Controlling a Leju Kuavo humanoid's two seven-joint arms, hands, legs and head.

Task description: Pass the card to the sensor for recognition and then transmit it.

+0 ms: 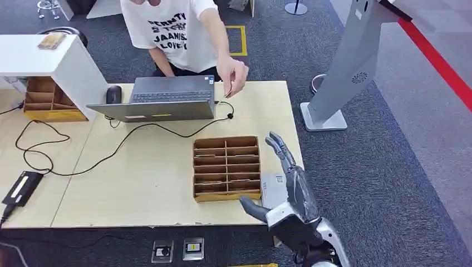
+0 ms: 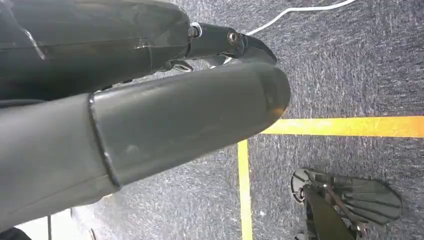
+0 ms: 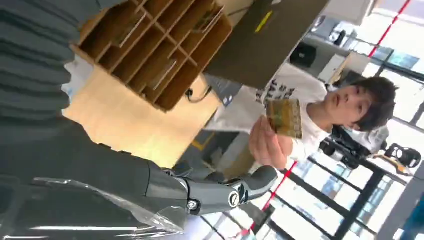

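At the desk's near right corner: the right hand (image 1: 289, 186) is raised above the desk (image 1: 144, 183), fingers spread and stretched forward, thumb out to the side, nothing in it.
Right hand, wrist view: the right hand's thumb (image 3: 235, 192) is extended, with no object between it and the fingers.
Left hand: the left hand (image 2: 150, 115) hangs over grey carpet crossed by yellow floor lines (image 2: 345, 126); its fingers are too close to the camera and I cannot tell whether they are spread or curled.
Card: the card (image 3: 285, 118) is pinched in the person's hand (image 3: 267, 145), held up just inside the desk's far edge, well apart from the right hand.
Person: a person in a white printed T-shirt (image 1: 175, 30) stands at the far edge of the desk, one arm reaching over the far right part of it, hand (image 1: 234, 75) above the desk.
Divided tray: a brown cardboard tray (image 1: 227, 168) with rows of slots lies near the right edge, just beside the right hand.
Laptop: a grey laptop (image 1: 167, 97) sits open at the far edge, a black mouse (image 1: 113, 94) to its left, a black cable (image 1: 83, 150) trailing across the desk.
Near left corner: a black box (image 1: 21, 188) lies flat.
Stand: a grey slanted stand (image 1: 348, 67) rises from the carpet off the desk's right edge.
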